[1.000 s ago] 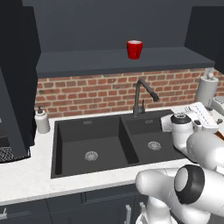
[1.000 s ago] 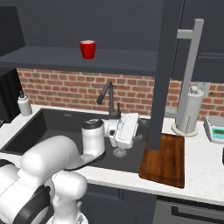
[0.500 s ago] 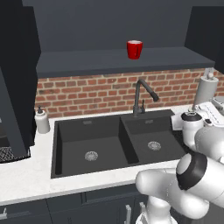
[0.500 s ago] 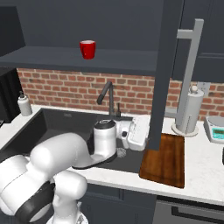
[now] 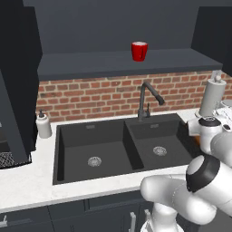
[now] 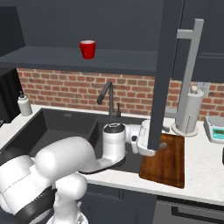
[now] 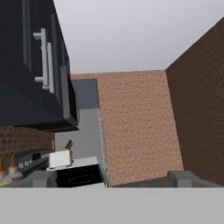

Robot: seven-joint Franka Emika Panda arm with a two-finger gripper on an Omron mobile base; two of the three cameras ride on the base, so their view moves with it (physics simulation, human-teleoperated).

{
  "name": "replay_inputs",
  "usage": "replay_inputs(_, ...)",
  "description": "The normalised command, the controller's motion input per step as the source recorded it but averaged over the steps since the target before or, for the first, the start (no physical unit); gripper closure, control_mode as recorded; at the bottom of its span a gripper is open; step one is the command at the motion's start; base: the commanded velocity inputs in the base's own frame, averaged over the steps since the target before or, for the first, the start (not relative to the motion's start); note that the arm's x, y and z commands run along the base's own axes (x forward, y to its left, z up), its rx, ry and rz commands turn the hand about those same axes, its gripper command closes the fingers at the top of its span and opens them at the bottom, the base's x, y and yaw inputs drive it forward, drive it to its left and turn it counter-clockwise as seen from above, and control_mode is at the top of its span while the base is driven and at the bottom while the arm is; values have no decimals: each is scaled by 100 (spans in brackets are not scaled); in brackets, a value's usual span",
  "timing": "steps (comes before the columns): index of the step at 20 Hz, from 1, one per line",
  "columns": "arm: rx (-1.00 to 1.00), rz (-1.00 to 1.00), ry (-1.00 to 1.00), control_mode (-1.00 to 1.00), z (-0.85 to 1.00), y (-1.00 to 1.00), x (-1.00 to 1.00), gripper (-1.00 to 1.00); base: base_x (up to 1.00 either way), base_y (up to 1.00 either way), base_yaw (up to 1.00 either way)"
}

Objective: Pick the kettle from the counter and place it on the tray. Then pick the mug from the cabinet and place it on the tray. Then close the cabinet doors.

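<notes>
Red mug (image 5: 139, 50): upright on cabinet shelf (image 5: 90, 68), above sink (image 5: 118, 145).
Wooden tray (image 6: 166, 164): bare, on desk (image 6: 205, 166) right of sink, in front of paper-towel roll (image 6: 189, 109).
Tool (image 7: 111, 179): jaws wide, nothing between them, pointing sideways along the brick wall.
Step (judged): kettle pick comes first.
Do well: keep the wrist clear of the open cabinet door (image 6: 168, 74), turn the tool downward, grip the kettle by its arched handle.

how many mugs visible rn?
1. The red mug stands upright on the open cabinet shelf above the faucet, right of centre in the left base view. Others may be hidden behind the cabinet doors.
</notes>
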Motion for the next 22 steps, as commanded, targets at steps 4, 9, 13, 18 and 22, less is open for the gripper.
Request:
replay_inputs(4, 8, 0, 3, -100, 0, -28, -20, -100, 0, 0, 0)
replay_inputs(9, 7, 7, 0, -100, 1, -35, -14, -100, 0, 0, 0)
replay_inputs(13, 2, 12, 0, -100, 2, -45, -1, -100, 0, 0, 0)
replay_inputs(18, 1, 21, -1, -100, -1, -35, -4, -100, 0, 0, 0)
replay_inputs(22, 3, 25, -4, -100, -5, -31, -5, -100, 0, 0, 0)
